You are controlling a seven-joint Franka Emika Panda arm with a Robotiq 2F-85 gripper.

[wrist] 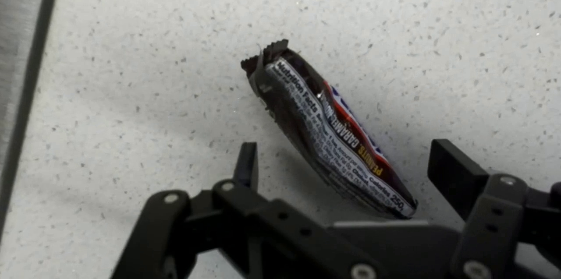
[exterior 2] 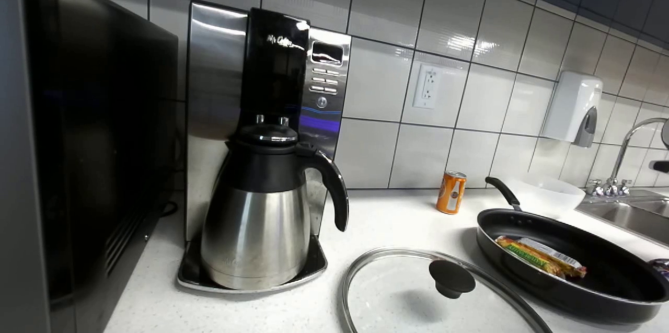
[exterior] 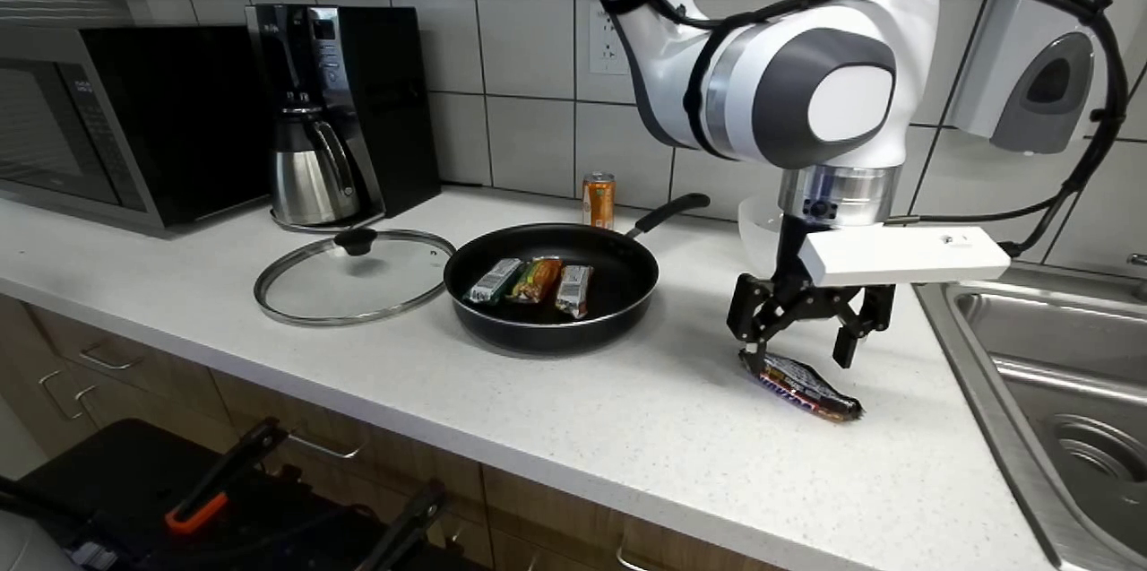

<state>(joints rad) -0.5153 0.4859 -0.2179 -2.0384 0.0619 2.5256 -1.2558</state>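
We see the hand (exterior: 800, 358) spread wide, gripping nothing, so the surface (exterior: 627, 414) bears the candy bar (wrist: 326, 132) slanting between its fingers (wrist: 456, 174) in the wrist view.

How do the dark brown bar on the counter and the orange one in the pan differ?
Place: the dark brown bar lies on the counter; the orange bar lies in the pan.
Wrapper: the dark brown bar is dark with red trim; the orange bar is much brighter.
Surroundings: the open gripper is at the dark brown bar; the orange bar lies between two other bars.
Shared: both are elongated and wrapped.
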